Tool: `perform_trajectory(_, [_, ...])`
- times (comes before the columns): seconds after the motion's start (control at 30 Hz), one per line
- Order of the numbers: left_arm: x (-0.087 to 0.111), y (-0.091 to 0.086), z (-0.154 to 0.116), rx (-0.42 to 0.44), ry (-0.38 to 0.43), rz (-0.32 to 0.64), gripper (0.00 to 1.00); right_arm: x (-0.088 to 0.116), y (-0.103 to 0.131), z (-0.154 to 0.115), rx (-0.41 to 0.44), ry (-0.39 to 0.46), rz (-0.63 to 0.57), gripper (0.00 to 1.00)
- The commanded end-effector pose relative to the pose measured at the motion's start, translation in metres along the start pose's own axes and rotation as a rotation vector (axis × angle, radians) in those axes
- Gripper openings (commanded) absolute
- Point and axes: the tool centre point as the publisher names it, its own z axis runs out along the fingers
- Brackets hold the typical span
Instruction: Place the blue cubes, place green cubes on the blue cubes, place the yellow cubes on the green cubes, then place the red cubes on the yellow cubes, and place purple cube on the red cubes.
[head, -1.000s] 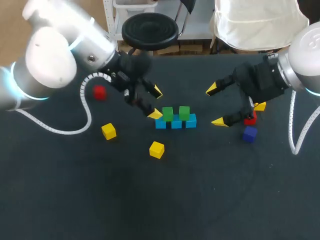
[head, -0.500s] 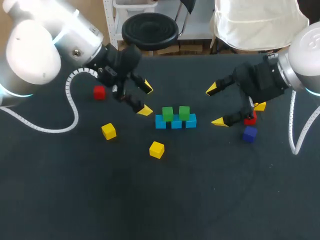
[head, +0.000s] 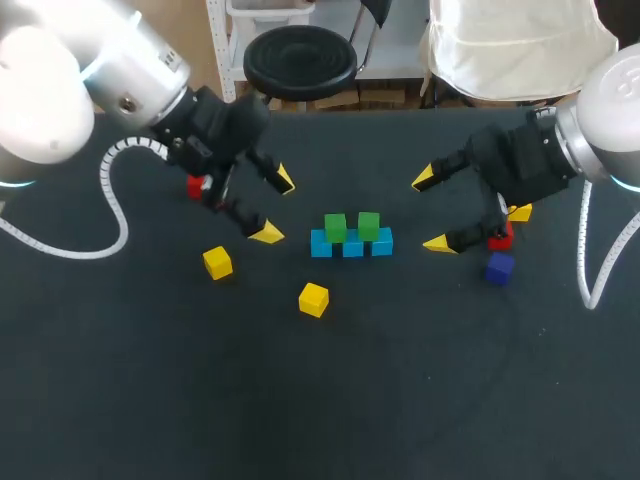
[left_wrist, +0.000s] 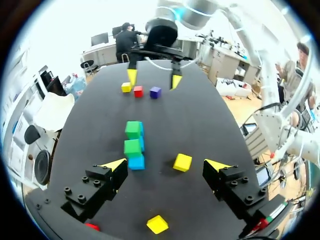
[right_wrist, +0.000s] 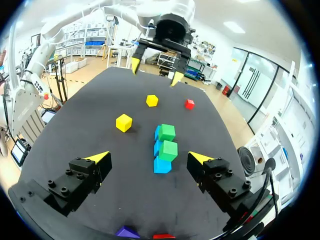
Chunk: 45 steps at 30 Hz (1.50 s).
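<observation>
Three blue cubes (head: 352, 246) lie in a row mid-table, with two green cubes (head: 335, 227) (head: 369, 225) on top of them. My left gripper (head: 275, 206) hangs open and empty to their left, partly hiding a red cube (head: 198, 186). Two yellow cubes (head: 217, 262) (head: 313, 299) lie in front of it; in the left wrist view one yellow cube (left_wrist: 182, 162) sits ahead between the open fingers of that gripper (left_wrist: 167, 165). My right gripper (head: 432, 211) stands open right of the row, over nothing. Beside it lie a red cube (head: 500, 237), a yellow cube (head: 519, 212) and a purple cube (head: 499, 268).
The black table (head: 400, 380) is bare across its whole front half. In the right wrist view the blue-and-green stack (right_wrist: 169, 149) lies just ahead of my open right gripper (right_wrist: 149, 157), with the left gripper (right_wrist: 155, 70) beyond it.
My left gripper has drawn back leftward from the green cube at the row's left end, staying open. The right arm and all cubes have kept still.
</observation>
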Motion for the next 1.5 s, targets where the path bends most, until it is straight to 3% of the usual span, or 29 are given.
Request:
perform_trajectory(0.03, [-0.007, -0.015, -0.003, -0.029, 0.045, -0.010, 1.00, 0.000, 0.000, 0.000, 0.000, -0.001, -0.001, 1.00])
perform_trajectory(0.5, [-0.007, -0.015, -0.003, -0.029, 0.045, -0.010, 1.00, 0.000, 0.000, 0.000, 0.000, -0.001, -0.001, 1.00])
perform_trajectory(0.7, [0.008, 0.006, -0.015, -0.096, 0.050, -0.115, 1.00, 0.000, 0.000, 0.000, 0.000, -0.001, -0.001, 1.00])
perform_trajectory(0.93, [0.018, 0.016, -0.023, -0.109, 0.077, -0.110, 1.00, 0.000, 0.000, 0.000, 0.000, -0.001, -0.001, 1.00])
perform_trajectory(1.2, [0.037, 0.041, -0.028, -0.133, 0.098, -0.157, 1.00, 0.000, 0.000, 0.000, 0.000, -0.001, -0.001, 1.00])
perform_trajectory(1.33, [0.033, 0.043, -0.022, -0.076, 0.115, -0.179, 1.00, 0.000, 0.000, 0.000, 0.000, -0.001, -0.001, 1.00])
perform_trajectory(1.5, [0.033, 0.043, -0.022, -0.076, 0.115, -0.179, 1.00, 0.000, 0.000, 0.000, 0.000, -0.001, -0.001, 1.00])
